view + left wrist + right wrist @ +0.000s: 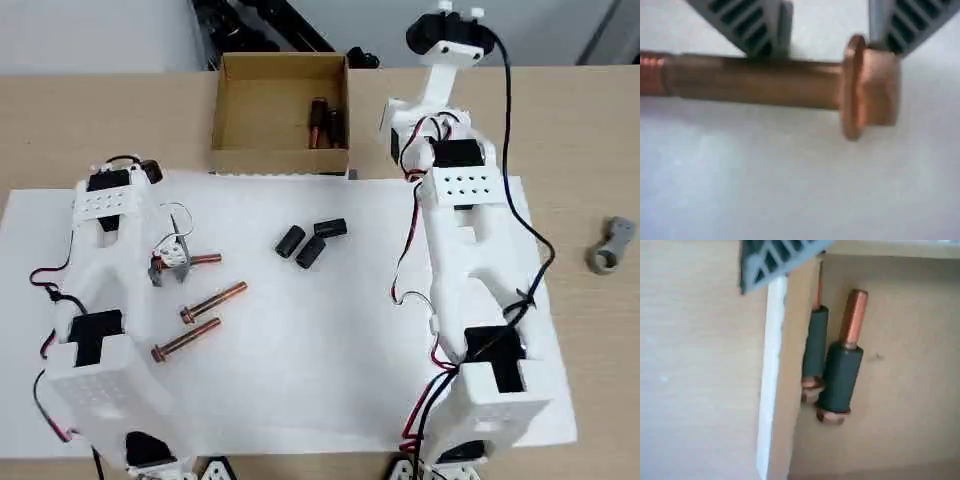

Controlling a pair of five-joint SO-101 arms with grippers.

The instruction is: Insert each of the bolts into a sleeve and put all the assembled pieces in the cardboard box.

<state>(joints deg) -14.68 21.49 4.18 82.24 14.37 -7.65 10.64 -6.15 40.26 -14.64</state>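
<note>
Behind the box wall [786,390], one sleeved bolt [816,345] half-hidden

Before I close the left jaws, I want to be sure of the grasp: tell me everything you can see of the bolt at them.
The bolt is copper-coloured metal: a flanged head, a smooth bare shank, thread at the far end. It lies flat on the white sheet, head end between the open jaws of the left gripper; whether they touch it I cannot tell.
</note>
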